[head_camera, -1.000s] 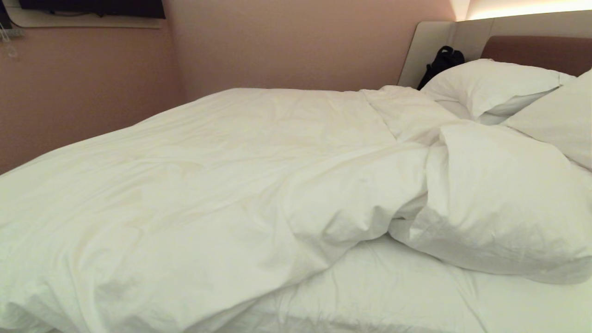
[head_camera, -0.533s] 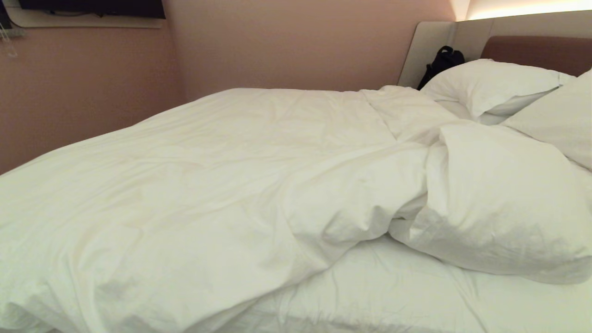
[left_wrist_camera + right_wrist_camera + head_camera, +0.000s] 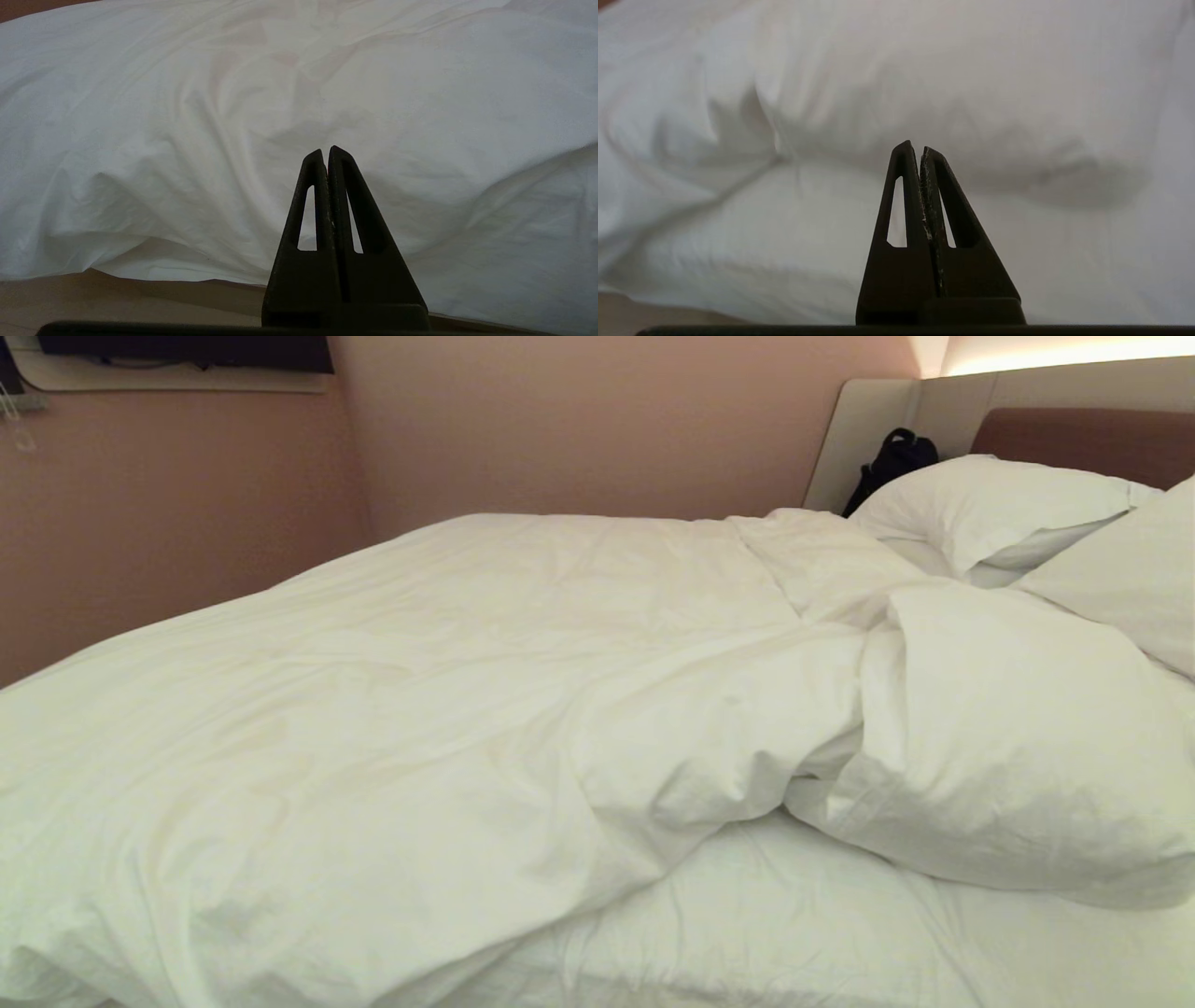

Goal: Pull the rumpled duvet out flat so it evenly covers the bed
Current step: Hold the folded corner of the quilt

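You're looking at the duvet [image 3: 420, 728] showing as soft matt white cloth, puffy and creased all over, while the sheet [image 3: 794, 933] beneath is lying as thinner, smoother white cloth with fine wrinkles. The pillows [image 3: 990, 504] are wearing the same matt cotton-like fabric. The headboard [image 3: 1074, 439] is presenting a smooth padded brown covering — no sheen. You're seeing both claws, left [image 3: 326, 150] and right [image 3: 914, 145], showing as matt black plastic, the right one's inner faces looking scuffed and speckled — rougher than the left's.
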Available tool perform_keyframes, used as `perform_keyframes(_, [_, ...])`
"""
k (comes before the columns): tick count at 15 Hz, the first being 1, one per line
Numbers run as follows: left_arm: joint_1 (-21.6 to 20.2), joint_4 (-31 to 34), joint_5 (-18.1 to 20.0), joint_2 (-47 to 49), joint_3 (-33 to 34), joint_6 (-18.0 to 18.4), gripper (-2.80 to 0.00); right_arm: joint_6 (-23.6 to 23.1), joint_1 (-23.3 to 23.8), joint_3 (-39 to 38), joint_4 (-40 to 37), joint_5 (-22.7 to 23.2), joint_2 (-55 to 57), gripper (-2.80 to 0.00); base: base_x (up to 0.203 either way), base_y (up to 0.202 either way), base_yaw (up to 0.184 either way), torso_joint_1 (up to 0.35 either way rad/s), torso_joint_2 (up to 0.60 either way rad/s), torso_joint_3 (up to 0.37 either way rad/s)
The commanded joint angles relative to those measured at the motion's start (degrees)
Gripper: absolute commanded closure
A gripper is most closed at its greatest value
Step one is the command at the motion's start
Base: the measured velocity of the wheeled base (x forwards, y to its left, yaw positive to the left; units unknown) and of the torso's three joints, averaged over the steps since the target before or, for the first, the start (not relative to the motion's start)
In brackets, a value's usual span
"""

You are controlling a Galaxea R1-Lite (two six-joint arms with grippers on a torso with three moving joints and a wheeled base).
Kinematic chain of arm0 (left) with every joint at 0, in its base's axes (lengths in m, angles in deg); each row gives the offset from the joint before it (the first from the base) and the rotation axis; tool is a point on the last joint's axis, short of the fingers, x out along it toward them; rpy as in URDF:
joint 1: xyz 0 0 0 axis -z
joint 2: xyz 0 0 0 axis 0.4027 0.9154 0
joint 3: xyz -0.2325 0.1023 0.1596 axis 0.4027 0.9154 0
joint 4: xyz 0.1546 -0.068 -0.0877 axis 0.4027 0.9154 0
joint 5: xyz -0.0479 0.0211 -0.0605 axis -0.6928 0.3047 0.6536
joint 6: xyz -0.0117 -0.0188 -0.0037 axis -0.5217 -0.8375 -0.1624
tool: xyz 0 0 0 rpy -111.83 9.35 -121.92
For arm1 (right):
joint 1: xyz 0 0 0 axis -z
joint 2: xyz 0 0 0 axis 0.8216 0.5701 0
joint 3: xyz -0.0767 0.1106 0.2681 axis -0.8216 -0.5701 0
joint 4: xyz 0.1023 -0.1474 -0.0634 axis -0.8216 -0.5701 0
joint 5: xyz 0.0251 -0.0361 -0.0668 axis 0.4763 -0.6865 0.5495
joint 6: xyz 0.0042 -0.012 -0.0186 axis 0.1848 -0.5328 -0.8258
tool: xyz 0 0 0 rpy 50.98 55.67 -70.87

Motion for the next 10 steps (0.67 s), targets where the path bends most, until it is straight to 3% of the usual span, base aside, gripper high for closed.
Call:
perform_keyframes(1, [0.0,0.0,0.0,0.0,0.0,0.0,0.00,5.8,0.2,6.3,4.7,-0.2,11.2,0.00,0.000,0.000,0.000,0.000,0.00,0.000])
perform_keyframes(4, [0.0,0.0,0.0,0.0,0.0,0.0,0.00,6.9,0.6,19.7,-0.2,-3.8,17.7,0.00,0.000,0.000,0.000,0.000,0.00,0.000])
perform_keyframes(6, [0.0,0.0,0.0,0.0,0.0,0.0,0.00,7.7,1.6,27.6,-7.7,-6.6,23.9,0.00,0.000,0.000,0.000,0.000,0.00,0.000])
perform_keyframes(10, [0.0,0.0,0.0,0.0,0.0,0.0,0.00,11.6,3.5,37.7,-27.4,-7.8,32.2,0.00,0.000,0.000,0.000,0.000,0.00,0.000])
